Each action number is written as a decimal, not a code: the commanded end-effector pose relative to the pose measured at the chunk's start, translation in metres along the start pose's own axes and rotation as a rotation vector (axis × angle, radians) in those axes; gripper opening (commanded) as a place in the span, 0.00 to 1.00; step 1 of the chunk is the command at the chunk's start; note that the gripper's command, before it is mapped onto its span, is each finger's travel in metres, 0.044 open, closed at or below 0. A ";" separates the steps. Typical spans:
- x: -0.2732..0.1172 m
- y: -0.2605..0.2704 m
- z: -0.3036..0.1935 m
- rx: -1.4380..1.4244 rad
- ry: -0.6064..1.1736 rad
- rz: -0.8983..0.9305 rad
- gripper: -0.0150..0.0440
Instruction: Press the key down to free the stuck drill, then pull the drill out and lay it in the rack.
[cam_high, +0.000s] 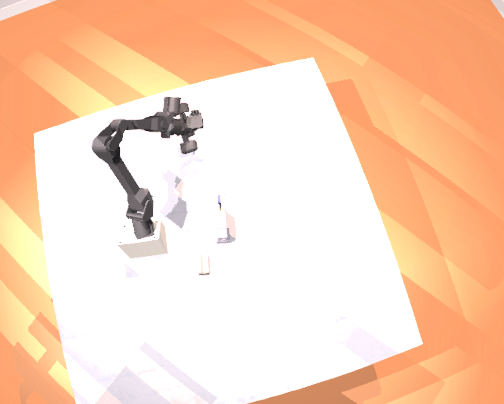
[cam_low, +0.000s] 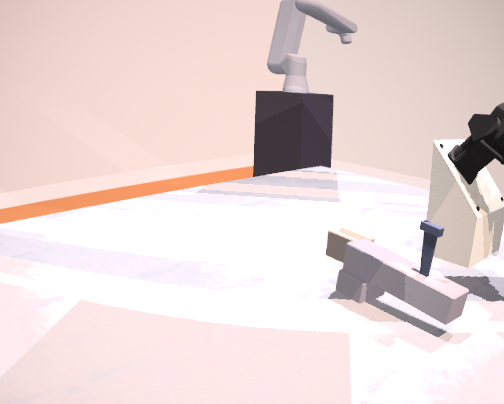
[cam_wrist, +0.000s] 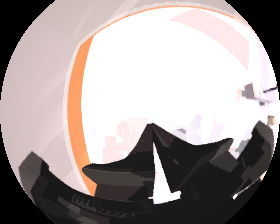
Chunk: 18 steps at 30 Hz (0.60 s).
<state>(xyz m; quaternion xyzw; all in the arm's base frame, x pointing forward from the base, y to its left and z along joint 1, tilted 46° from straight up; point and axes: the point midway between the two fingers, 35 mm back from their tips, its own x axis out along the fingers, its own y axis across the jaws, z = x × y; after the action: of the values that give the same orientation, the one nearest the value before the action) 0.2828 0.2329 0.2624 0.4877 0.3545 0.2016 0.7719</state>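
Note:
A dark blue T-headed piece (cam_low: 428, 250) (cam_high: 219, 199), apparently the key, stands upright in the top of a long grey housing (cam_low: 395, 270) (cam_high: 223, 234). The housing also shows at the right edge of the wrist view (cam_wrist: 249, 92). I cannot make out the drill. A low tan block (cam_low: 338, 245) (cam_high: 204, 265), apparently the rack, sits behind the housing's post end. My gripper (cam_high: 195, 120) (cam_wrist: 153, 126) is shut with nothing between its fingertips. It is held up over the table, well away from the key and housing, and is out of the exterior view.
My arm's cream base block (cam_high: 145, 247) (cam_low: 452, 215) stands close to the housing and tan block. A grey arm (cam_low: 296, 75) on a dark pedestal (cam_low: 285, 132) stands in the background. The white table (cam_high: 300, 200) ends beyond my gripper, with orange floor (cam_high: 425, 150) around it.

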 end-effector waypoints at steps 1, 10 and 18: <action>0.009 -0.058 0.032 -0.099 0.038 -0.194 0.25; -0.024 -0.188 0.083 -0.129 0.262 -0.487 0.25; -0.088 -0.263 0.100 0.026 0.440 -0.432 0.25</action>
<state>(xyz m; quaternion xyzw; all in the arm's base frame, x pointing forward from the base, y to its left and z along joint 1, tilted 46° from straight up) 0.3051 0.0315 0.0949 0.3187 0.5974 0.1007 0.7289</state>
